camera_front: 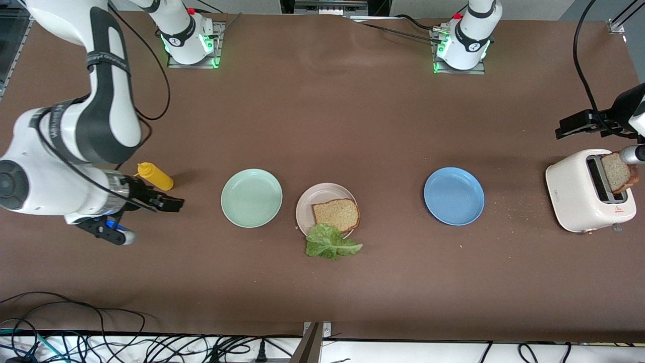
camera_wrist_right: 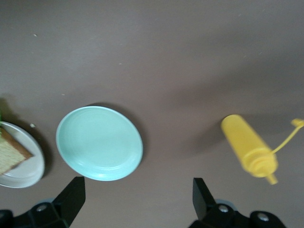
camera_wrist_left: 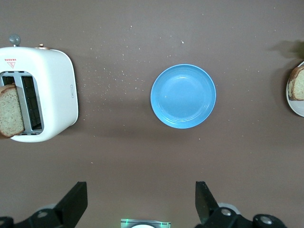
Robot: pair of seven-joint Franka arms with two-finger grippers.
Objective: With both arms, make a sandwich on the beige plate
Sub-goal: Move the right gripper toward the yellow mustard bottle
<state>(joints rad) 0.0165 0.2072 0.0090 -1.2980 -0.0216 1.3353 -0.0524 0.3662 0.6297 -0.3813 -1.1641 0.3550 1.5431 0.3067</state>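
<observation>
The beige plate [camera_front: 316, 197] lies mid-table with one brown bread slice [camera_front: 336, 214] on it. A ruffled green lettuce leaf [camera_front: 330, 242] lies at the plate's rim nearest the front camera, mostly on the table. A second bread slice [camera_front: 619, 173] sticks up out of the white toaster [camera_front: 569, 186] at the left arm's end. My left gripper [camera_wrist_left: 141, 190] hangs open and empty high over the table beside the toaster [camera_wrist_left: 52, 90]. Open and holding nothing, my right gripper [camera_wrist_right: 137, 185] is at a middling height over the table between the yellow squeeze bottle [camera_wrist_right: 247, 147] and the mint green plate [camera_wrist_right: 99, 142].
The blue plate [camera_front: 454, 196] lies between the beige plate and the toaster, with crumbs scattered around it. The mint green plate [camera_front: 251, 197] is beside the beige plate toward the right arm's end. The yellow bottle [camera_front: 155, 176] stands upright.
</observation>
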